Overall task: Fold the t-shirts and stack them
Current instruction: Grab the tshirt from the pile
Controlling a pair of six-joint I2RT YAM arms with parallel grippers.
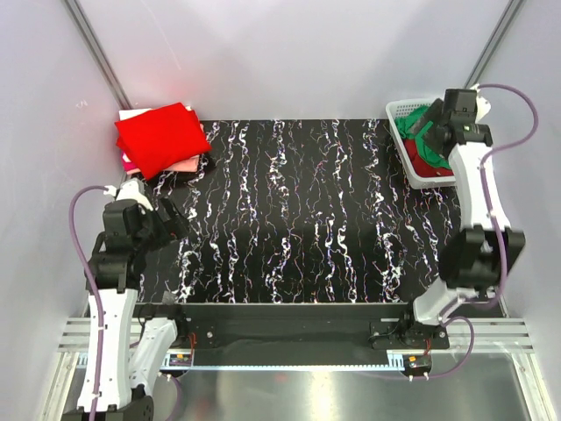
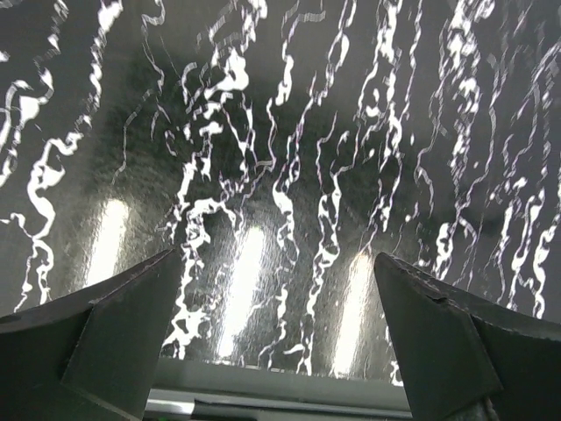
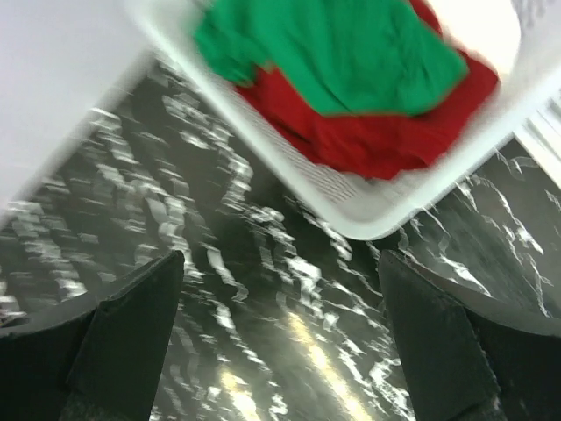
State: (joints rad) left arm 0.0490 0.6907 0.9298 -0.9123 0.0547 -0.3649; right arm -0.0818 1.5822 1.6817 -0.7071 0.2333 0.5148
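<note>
Marbled table (image 2: 307,132) lies below left claw (image 2: 276,342) and right claw (image 3: 280,342), both wide; basket (image 3: 372,219) half-hides seemingly two t-shirts (image 3: 351,53).

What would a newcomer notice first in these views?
The red folded tee at the far left corner of the mat stands out first. Next comes the white basket at far right, holding a green tee over a second red tee, with the open right gripper close by.
</note>
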